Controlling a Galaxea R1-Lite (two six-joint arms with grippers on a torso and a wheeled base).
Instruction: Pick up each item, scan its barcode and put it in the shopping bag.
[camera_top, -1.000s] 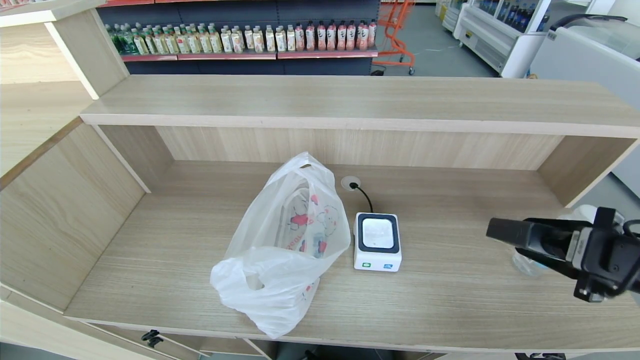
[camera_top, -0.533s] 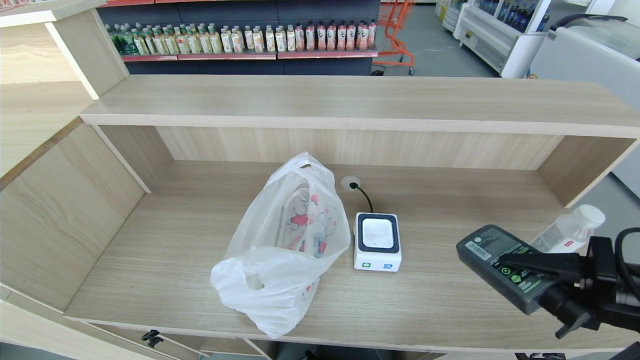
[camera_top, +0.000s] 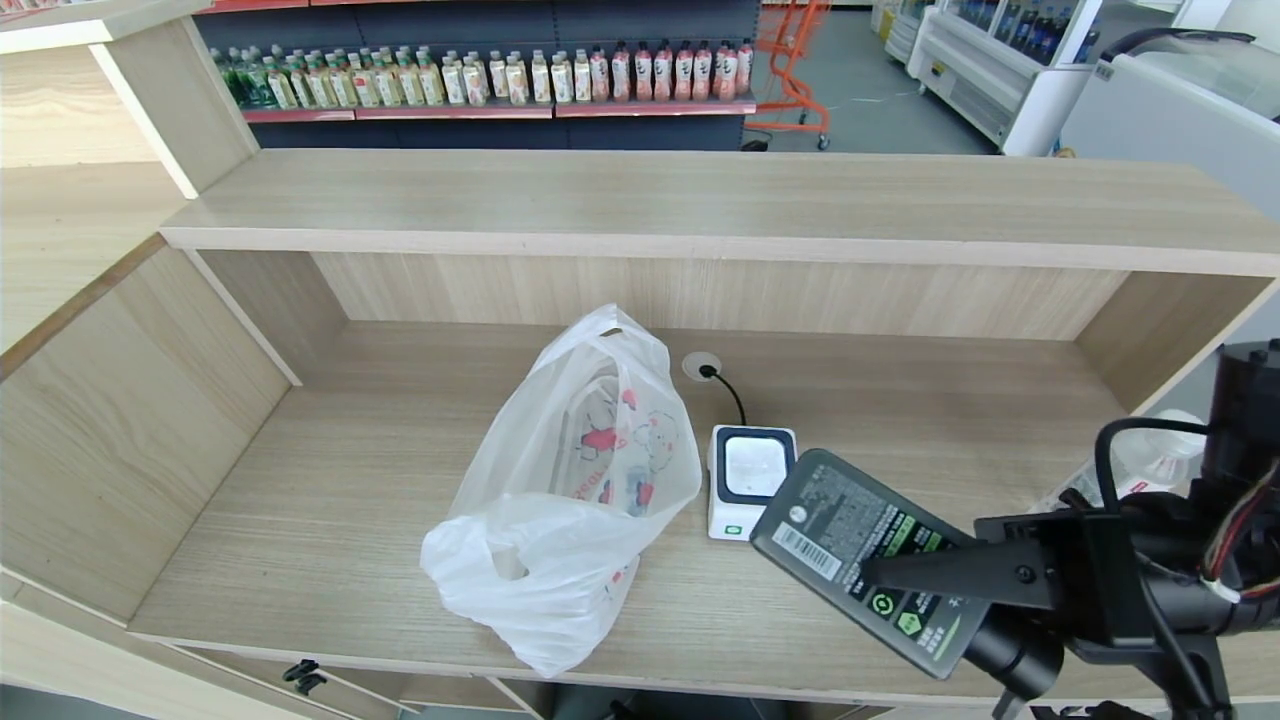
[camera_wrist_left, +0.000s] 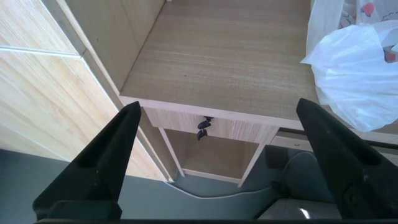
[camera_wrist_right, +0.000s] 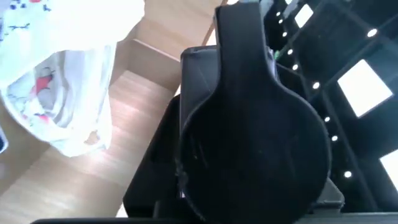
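My right gripper (camera_top: 888, 580) is shut on a flat dark grey pack (camera_top: 835, 530) and holds it tilted above the counter's front right. The pack's printed side with the barcode faces up, and its far corner overlaps the white barcode scanner (camera_top: 750, 468) in the head view. A white shopping bag (camera_top: 570, 480) with goods inside lies left of the scanner and also appears in the right wrist view as the bag (camera_wrist_right: 62, 81). A clear bottle (camera_top: 1150, 465) with a white cap lies at the far right, partly hidden by the arm. My left gripper (camera_wrist_left: 217, 168) hangs open above the counter's front left edge.
The wooden counter (camera_top: 350, 500) has a raised back shelf (camera_top: 700, 200) and side walls. The scanner's black cable (camera_top: 728, 392) runs to a hole behind it. A cabinet lock (camera_wrist_left: 203, 124) sits under the front edge. Shelves of drinks stand far behind.
My right arm has carried the dark pack left from the counter's right end to just beside the scanner, turning its labelled side upward. The arm now hides part of the bottle.
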